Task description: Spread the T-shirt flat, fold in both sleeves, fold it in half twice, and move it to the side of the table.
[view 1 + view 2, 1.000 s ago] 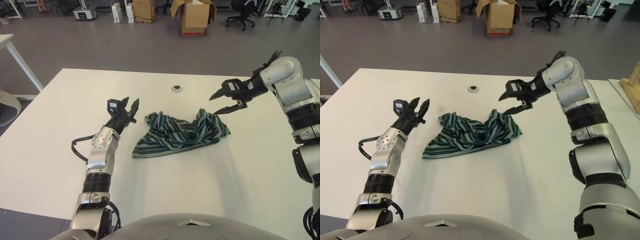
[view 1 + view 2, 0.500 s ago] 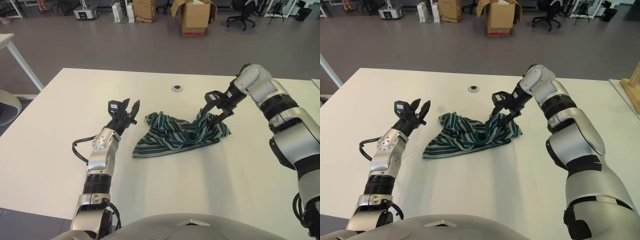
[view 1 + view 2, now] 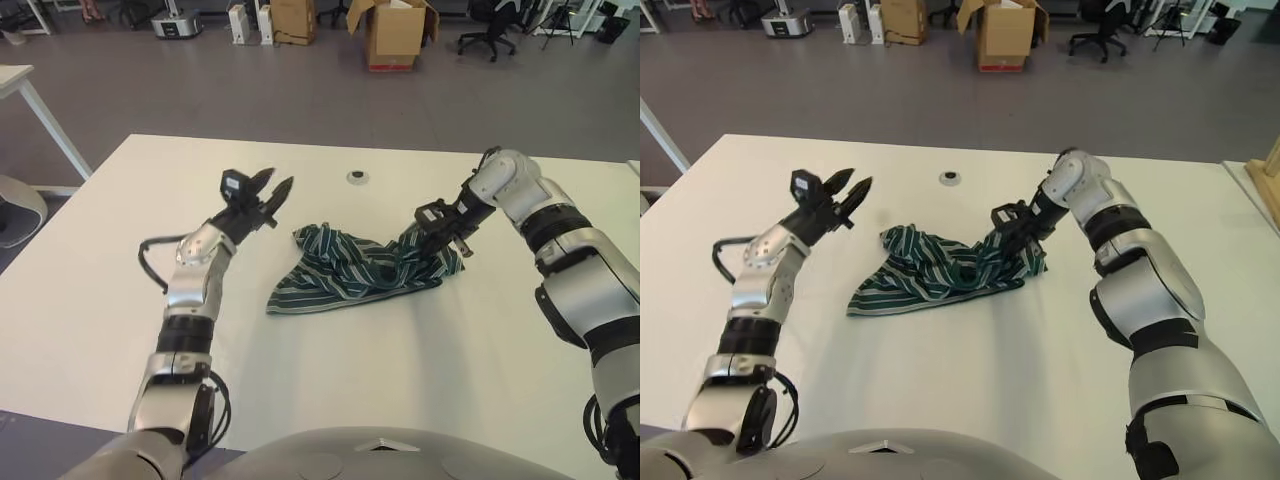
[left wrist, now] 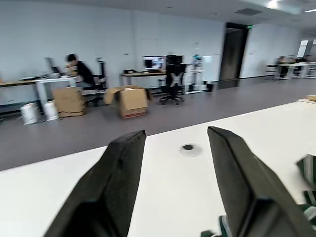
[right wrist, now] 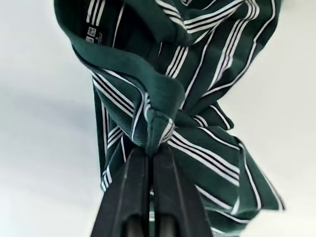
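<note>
A dark green T-shirt [image 3: 350, 272] with white stripes lies crumpled in the middle of the white table [image 3: 120, 300]. My right gripper [image 3: 432, 226] is at the shirt's right end, shut on a bunched fold of the T-shirt [image 5: 157, 118]. In the right wrist view the two fingers [image 5: 133, 187] pinch the cloth tight. My left gripper [image 3: 270, 190] hangs open above the table, to the left of the shirt and apart from it. Its two dark fingers [image 4: 113, 187] stand spread with nothing between them.
A small round grommet [image 3: 356, 177] sits in the table behind the shirt. Beyond the far edge is open floor with cardboard boxes [image 3: 393, 33] and an office chair [image 3: 490, 20]. Another table's corner [image 3: 15, 80] shows at the far left.
My right gripper came down onto the shirt's right end and shut on a fold. My left gripper rose and shifted a little away from the table, still open.
</note>
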